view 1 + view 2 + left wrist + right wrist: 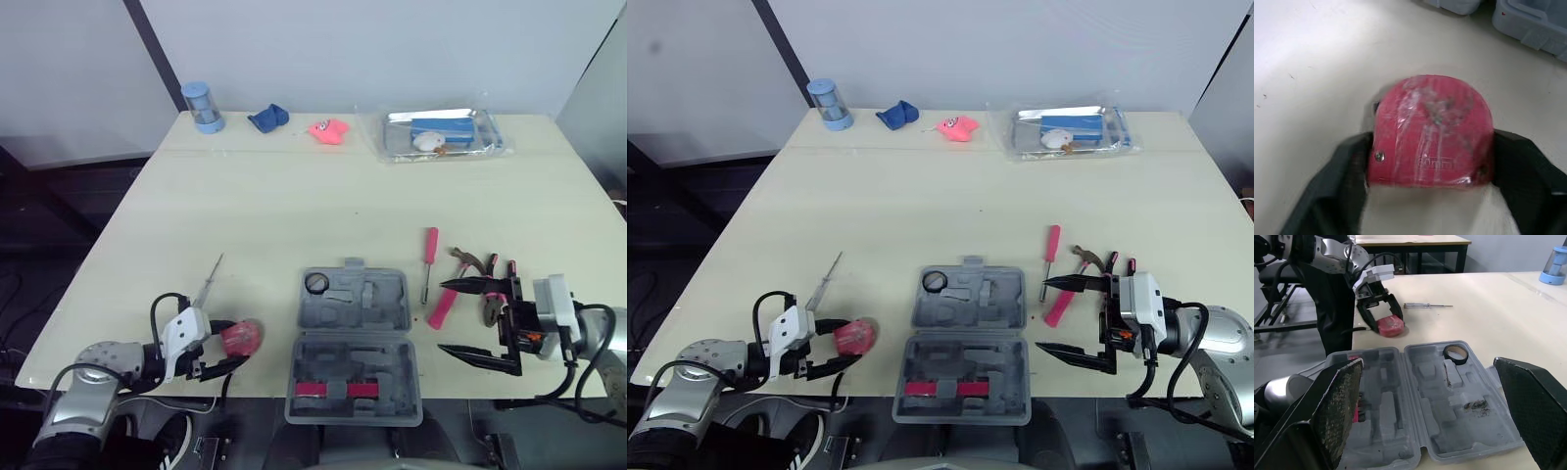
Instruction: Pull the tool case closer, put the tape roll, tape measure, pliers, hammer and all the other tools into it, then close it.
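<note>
The grey tool case [355, 343] lies open near the table's front edge, with the black tape roll [316, 284] in its far left pocket. Left of it, my left gripper [239, 343] is closing on the red tape measure [1432, 129], a finger on each side as it rests on the table. My right gripper [444, 316] is open just right of the case, with nothing between its fingers. Behind it lie the pink-handled hammer [443, 307], the pliers [488, 299] and a red screwdriver [429, 257]. A clear tester screwdriver [208, 281] lies beyond the left gripper.
A pink bar [336, 390] sits in the case's near half. Along the far edge stand a blue cup [203, 106], a blue cloth [267, 117], a pink object [330, 129] and a clear tray [485, 147] with items inside. Bare tabletop stretches between them and the case.
</note>
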`<state>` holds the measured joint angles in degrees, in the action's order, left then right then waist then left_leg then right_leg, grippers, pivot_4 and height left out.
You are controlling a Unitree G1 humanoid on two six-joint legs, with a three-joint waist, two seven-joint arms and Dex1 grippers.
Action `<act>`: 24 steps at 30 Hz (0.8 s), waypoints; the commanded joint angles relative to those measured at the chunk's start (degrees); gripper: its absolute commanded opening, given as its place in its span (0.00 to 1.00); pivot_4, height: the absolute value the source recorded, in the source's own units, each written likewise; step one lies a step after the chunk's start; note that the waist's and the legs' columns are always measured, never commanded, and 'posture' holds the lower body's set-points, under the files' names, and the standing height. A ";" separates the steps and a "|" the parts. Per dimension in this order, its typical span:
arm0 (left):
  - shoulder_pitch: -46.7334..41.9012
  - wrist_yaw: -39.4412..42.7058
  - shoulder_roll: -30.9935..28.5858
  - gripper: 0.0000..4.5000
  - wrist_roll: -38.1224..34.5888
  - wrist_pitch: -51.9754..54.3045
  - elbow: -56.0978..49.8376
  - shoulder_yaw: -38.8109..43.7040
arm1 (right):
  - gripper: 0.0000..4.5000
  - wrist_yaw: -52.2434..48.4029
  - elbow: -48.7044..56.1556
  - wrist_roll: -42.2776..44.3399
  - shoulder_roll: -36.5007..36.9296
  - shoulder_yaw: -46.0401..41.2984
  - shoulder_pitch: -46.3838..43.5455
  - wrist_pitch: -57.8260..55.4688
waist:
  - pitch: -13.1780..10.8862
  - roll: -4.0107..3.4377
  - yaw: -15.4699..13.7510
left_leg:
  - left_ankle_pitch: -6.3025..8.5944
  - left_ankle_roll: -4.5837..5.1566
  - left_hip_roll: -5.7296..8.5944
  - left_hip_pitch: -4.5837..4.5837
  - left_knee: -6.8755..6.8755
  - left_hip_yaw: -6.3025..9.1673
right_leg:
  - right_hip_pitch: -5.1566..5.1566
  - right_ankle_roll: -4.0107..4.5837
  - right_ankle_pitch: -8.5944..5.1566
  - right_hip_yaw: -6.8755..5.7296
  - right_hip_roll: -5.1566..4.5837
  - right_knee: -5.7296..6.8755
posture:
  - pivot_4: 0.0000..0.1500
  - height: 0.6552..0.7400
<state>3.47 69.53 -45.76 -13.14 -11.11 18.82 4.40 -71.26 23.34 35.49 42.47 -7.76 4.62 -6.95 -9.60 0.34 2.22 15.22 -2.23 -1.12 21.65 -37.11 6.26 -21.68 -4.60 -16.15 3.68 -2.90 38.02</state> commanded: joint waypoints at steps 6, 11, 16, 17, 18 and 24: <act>-0.15 2.76 0.34 0.68 -1.77 -2.20 1.81 0.57 | 1.00 -0.82 2.72 1.19 0.65 0.04 -1.48 -0.08 | 0.00 0.00 0.00 | 0.00 0.00 0.00 0.00 0.00 0.01 | 0.00 0.00 0.00 0.00 0.00 0.00 | 1.00 1.00; -3.12 6.79 -1.78 0.68 -4.93 -1.51 0.02 2.00 | 1.00 -1.14 2.54 0.95 0.71 0.32 -1.92 -0.19 | 0.00 0.01 0.00 | 0.00 0.00 0.00 0.01 -0.01 0.02 | 0.00 0.00 0.00 -0.02 0.00 0.01 | 1.00 1.00; -10.61 11.63 -4.18 0.68 -5.38 -2.32 -2.21 0.15 | 1.00 2.18 3.63 4.91 0.49 0.32 -2.90 -6.15 | -0.02 0.03 -0.15 | 0.00 0.00 0.01 0.06 -0.04 0.10 | 0.00 0.00 0.00 -0.10 0.00 0.01 | 1.00 1.00; -12.24 12.12 -4.26 0.68 -5.59 -1.73 -2.75 -0.20 | 1.00 3.55 4.19 6.09 0.32 0.18 -3.27 -7.99 | -0.03 0.03 -0.17 | 0.00 0.00 0.01 0.07 -0.04 0.10 | 0.00 0.00 0.00 -0.10 0.00 0.01 | 1.00 1.00; -13.77 12.57 -4.24 0.68 -5.91 -0.73 -3.35 -0.53 | 1.00 4.79 4.70 7.17 0.28 0.06 -3.66 -9.75 | -0.03 0.02 -0.15 | 0.00 0.00 0.01 0.08 -0.04 0.12 | 0.00 0.00 0.00 -0.11 0.00 0.01 | 1.00 1.00; -25.16 17.61 -1.77 0.68 -6.81 6.35 -9.24 -7.14 | 1.00 16.11 7.55 11.93 0.46 0.23 -6.26 -22.28 | -0.03 0.02 0.20 | 0.00 0.00 0.02 0.11 -0.04 0.15 | -0.01 0.00 0.00 -0.14 0.01 0.01 | 1.00 1.00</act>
<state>-20.05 86.01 -48.35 -19.18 -5.84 12.07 -1.34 -58.53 28.87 45.21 42.60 -7.24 -0.60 -25.83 -9.63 0.36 2.42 15.22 -2.23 -1.10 21.75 -37.15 6.42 -21.69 -4.60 -16.15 3.53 -2.89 38.04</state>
